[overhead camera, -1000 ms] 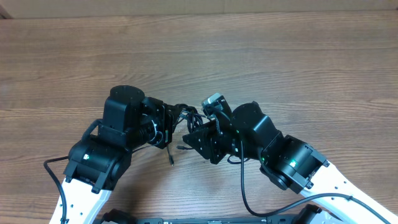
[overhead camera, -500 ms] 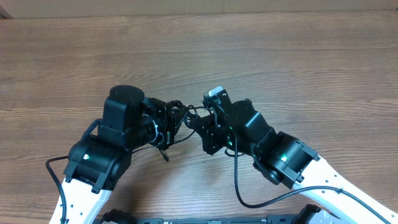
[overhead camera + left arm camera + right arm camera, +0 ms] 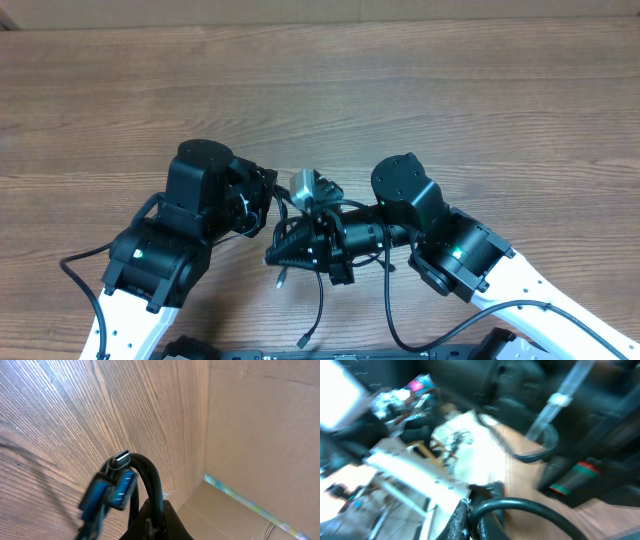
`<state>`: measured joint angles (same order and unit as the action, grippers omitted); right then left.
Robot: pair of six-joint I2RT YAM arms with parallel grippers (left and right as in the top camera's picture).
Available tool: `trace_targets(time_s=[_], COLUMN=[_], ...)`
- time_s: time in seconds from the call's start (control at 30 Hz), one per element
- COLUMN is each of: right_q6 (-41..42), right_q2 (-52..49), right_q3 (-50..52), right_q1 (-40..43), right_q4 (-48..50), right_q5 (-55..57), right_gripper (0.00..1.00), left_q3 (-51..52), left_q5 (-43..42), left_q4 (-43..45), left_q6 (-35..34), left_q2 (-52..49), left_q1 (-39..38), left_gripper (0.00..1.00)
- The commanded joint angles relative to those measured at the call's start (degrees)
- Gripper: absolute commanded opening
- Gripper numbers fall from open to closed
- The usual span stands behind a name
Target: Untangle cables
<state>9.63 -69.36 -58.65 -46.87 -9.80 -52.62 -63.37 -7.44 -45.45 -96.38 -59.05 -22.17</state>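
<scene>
left jaws clamped on a loop of cables (image 3: 152, 475); right jaws likewise — loose strands trail over the table (image 3: 450, 90)

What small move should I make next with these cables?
Probably ease the right gripper slowly away from the left gripper. Both are shut on the cables, close together, with a loop and plug ends bunched at the left one. Pulling apart should draw the loop out.

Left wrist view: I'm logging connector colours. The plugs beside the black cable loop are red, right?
No. The left wrist view shows the plugs blue, not red; they do sit beside the black cable loop.
</scene>
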Motion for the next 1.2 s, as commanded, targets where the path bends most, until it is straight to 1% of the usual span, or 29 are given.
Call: trace_targets(time_s=[0.0, 0.13, 0.27, 0.3, 0.37, 0.47, 0.57, 0.63, 0.67, 0.7, 0.73, 0.8, 0.87, 0.9, 0.93, 1.0, 1.1, 1.17], right_q6=[-0.7, -0.7, -0.4, -0.2, 0.6, 1.0, 1.1, 4.1, 6.1, 8.1, 9.7, 11.1, 11.9, 11.9, 13.6, 14.5, 14.4, 15.5], right_q2=[1.2, 1.2, 1.2, 1.2, 1.2, 1.2, 1.2, 1.2, 1.2, 1.2, 1.2, 1.2, 1.2, 1.2, 1.2, 1.2, 1.2, 1.2], right_q3=[-0.6, -0.6, -0.6, -0.6, -0.6, -0.6, -0.6, -0.6, -0.6, -0.6, -0.6, -0.6, -0.6, -0.6, -0.6, -0.6, -0.6, -0.6], right_q1=[-0.3, -0.3, -0.3, -0.3, -0.3, -0.3, 0.0, 2.1, 3.9, 5.5, 7.5, 10.4, 12.7, 13.4, 15.0, 15.8, 15.8, 15.8], right_q4=[2.4, 7.2, 10.3, 11.5, 13.0, 15.8, 16.1, 15.6, 15.1, 14.2, 12.8, 10.8, 9.6, 9.1, 8.8, 8.8, 8.8, 8.8], right_q5=[-10.1, -15.3, -17.4, -18.2, -18.3, -19.1, -19.1, -19.0, -18.8, -18.0, -17.0, -16.5, -16.5, -16.5, -16.0, -15.6, -15.3, -13.0], right_gripper=[0.04, 0.04, 0.04, 0.04, 0.04, 0.04, 0.04, 0.04, 0.04, 0.04, 0.04, 0.04, 0.04, 0.04, 0.04, 0.04, 0.04, 0.04], left_q3=[-1.0, -1.0, -1.0, -1.0, -1.0, -1.0, -1.0, -1.0, -1.0, -1.0, -1.0, -1.0, -1.0, -1.0, -1.0, -1.0, -1.0, -1.0], left_q5=[2.1, 6.3, 12.0, 13.0, 13.2, 13.2, 12.2, 11.6, 11.4, 11.4, 11.4, 11.3, 10.3, 10.1, 9.7, 8.9, 8.6, 5.7], left_q4=[0.2, -2.9, -5.5, -5.7, -5.7, -5.8, -6.0, -6.0, -5.7, -5.7, -5.5, -4.7, -2.0, -1.1, 0.6, 2.1, 2.9, 2.9], left_q6=[1.7, 2.1, 2.2, 3.5, 6.0, 11.5, 12.7, 13.4, 15.7, 16.3, 17.4, 19.6, 26.0, 28.1, 32.3, 34.6, 34.7, 35.8], left_q2=[0.5, 0.3, 0.2, 0.2, -0.4, -2.1, -3.6, -3.8, -3.7, -3.5, -2.9, -1.8, 0.2, 0.8, 2.4, 4.5, 6.4, 7.4], left_q1=[-0.3, -0.3, -0.3, -0.3, -0.3, -0.3, -0.3, -0.3, -0.3, -0.3, -0.3, -0.2, -0.2, -0.2, -0.2, -0.2, -0.3, -0.3], left_gripper=[0.04, 0.04, 0.04, 0.04, 0.04, 0.04, 0.04, 0.04, 0.09, 0.11, 0.16, 0.21, 0.32, 0.35, 0.39, 0.41, 0.41, 0.37])
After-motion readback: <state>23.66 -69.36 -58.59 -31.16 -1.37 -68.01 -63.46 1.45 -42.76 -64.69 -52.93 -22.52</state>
